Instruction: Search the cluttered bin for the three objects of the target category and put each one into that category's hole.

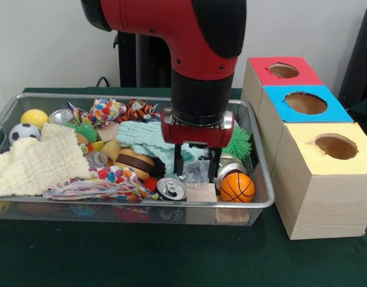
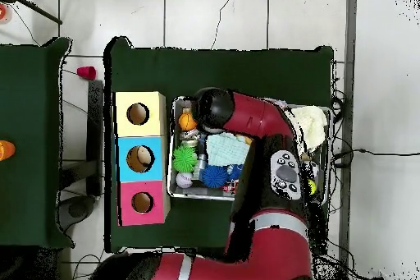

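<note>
The red and black arm (image 1: 195, 42) comes down into the wire bin (image 1: 9, 113) on the green table (image 1: 171, 257). Its claw (image 1: 196, 167) hangs low over the right part of the bin. The two black fingers (image 1: 179, 162) are spread apart, with nothing held between them. Between and just below them there is something clear and crinkly (image 1: 197, 172); I cannot tell what it is.

Just near of the claw lies a silver can (image 1: 171, 189) on its side, with its top facing us. Right beside it sits a small wooden block (image 1: 201, 192), and next to that a little orange basketball (image 1: 237, 187). Another silver can (image 1: 229, 169) is just behind the basketball. A green spiky ball (image 1: 238, 142) is at the far right of the bin.

A light blue cloth (image 1: 141, 139) lies to the left of the claw, behind a toy burger (image 1: 135, 162). A big pale yellow cloth (image 1: 36, 161) fills the left side. A yellow ball (image 1: 34, 118) and a small soccer ball (image 1: 21, 132) rest in the far left corner.

To the right of the bin stand three wooden boxes in a row, each with a round hole on top. The near one has a yellow top (image 1: 327, 149), the middle one a blue top (image 1: 303, 103), and the far one a red top (image 1: 282, 70)
</note>
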Robot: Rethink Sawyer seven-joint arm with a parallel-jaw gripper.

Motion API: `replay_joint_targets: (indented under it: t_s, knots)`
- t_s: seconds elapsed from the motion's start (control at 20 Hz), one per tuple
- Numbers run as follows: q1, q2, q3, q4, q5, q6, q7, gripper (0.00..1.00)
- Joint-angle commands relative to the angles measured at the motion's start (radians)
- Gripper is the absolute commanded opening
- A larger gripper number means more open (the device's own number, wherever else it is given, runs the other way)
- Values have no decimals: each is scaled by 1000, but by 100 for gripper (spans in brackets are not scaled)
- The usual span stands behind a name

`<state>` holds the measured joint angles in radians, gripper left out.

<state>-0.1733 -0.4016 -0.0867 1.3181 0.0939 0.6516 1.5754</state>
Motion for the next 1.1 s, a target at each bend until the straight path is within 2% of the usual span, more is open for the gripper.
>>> replay_joint_targets:
  t_s: [0.05,0.3,0.5,0.8,1.1]
  knots:
    - [30,67,-53,-30,41,48,319,100]
    - [68,38,-68,51,59,17,347,100]
    - [79,61,-59,72,83,3,359,100]
    - [121,44,-65,158,98,-85,401,100]
    - [139,85,-105,151,80,-143,421,100]
